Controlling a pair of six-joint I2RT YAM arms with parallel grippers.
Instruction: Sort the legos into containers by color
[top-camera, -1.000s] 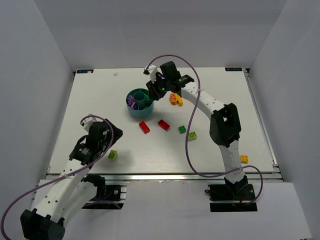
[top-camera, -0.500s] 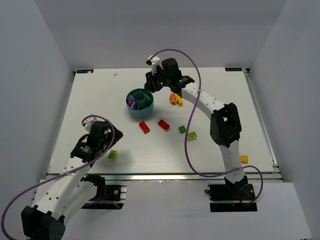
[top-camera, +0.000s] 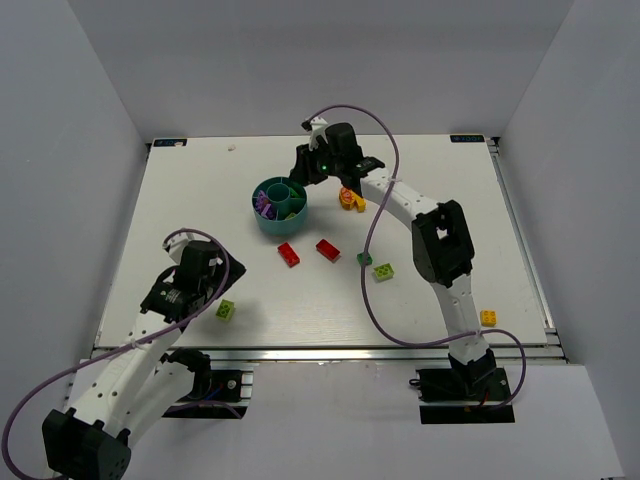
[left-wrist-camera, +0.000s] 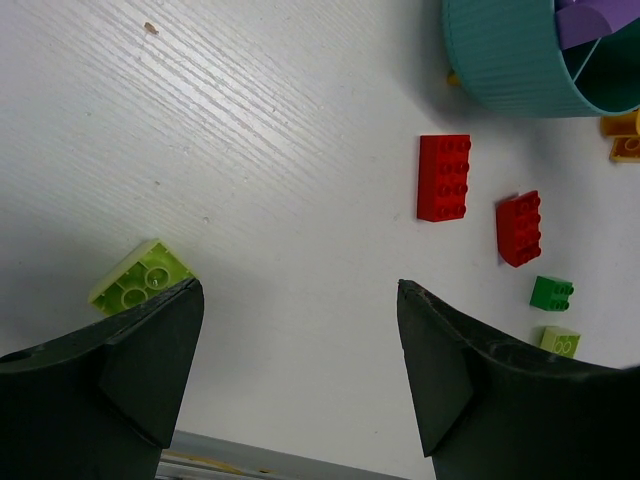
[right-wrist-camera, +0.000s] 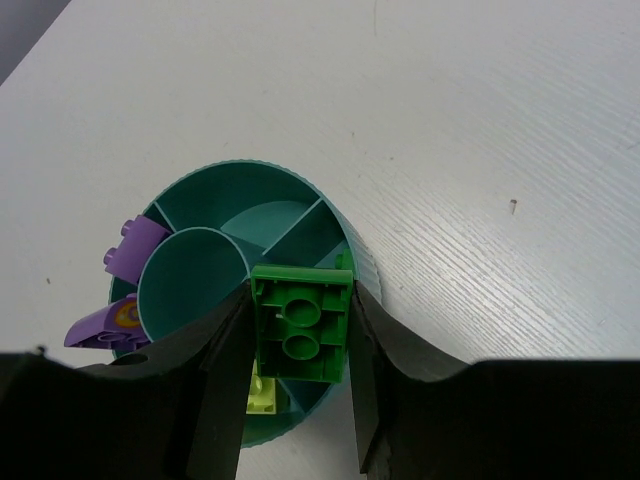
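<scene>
Now I am in the dropping step. My right gripper (right-wrist-camera: 298, 345) is closed on a dark green plastic brick with two studs (right-wrist-camera: 300, 318), and I hold it above the round teal plastic bowl with inner walls (right-wrist-camera: 250, 168). In the top view this bowl stands at about 11 o'clock from the table middle.

In my right wrist view the brick hangs over the bowl's 4 o'clock side, beside the central ring (right-wrist-camera: 190, 285). The purple pieces (right-wrist-camera: 135, 250) lie in the compartment at 9 o'clock. A small lime green piece (right-wrist-camera: 262, 398) lies at about 6 o'clock, just under the brick's edge. The compartment from 12 to 1 o'clock looks bare. Which compartment is directly below the brick I cannot tell, because the brick covers the wall there.

I think the next move asks me to place the brick fully over one compartment, away from any wall, and only then to part the fingers. Otherwise it may fall on the lime piece.

The brick looks straight between the fingers, its hollow side toward the camera.

My left gripper (left-wrist-camera: 300, 330) is spread wide and holds nothing. A lime green square brick (left-wrist-camera: 140, 280) lies at its 9 o'clock finger.
</scene>
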